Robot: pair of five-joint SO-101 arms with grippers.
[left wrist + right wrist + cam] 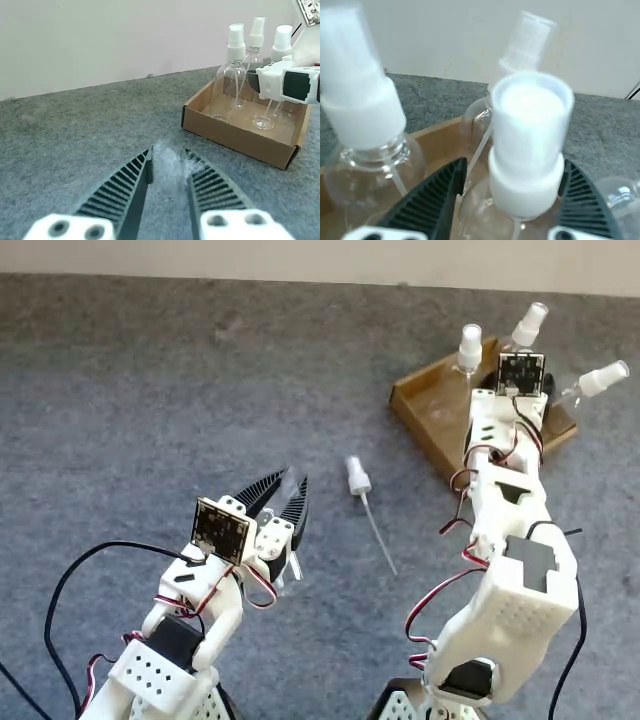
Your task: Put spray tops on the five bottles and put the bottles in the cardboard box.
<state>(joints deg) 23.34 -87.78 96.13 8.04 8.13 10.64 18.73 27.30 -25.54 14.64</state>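
Observation:
A clear bottle without a top (167, 161) is pinched between the black fingers of my left gripper (168, 153), which sits low over the carpet at the front left (292, 478). A loose spray top (358, 478) with its long tube lies on the carpet just right of it. My right gripper (512, 167) hangs over the cardboard box (430, 410), open around a capped bottle (530, 130) that stands in the box. Other capped bottles (470, 342) (530, 320) (605, 378) stand in the box around it.
Grey carpet covers the table, and open floor lies left of the box. A pale wall runs along the back. The right arm (510, 540) stretches from the front edge to the box. In the left wrist view the box's near wall (240, 137) faces me.

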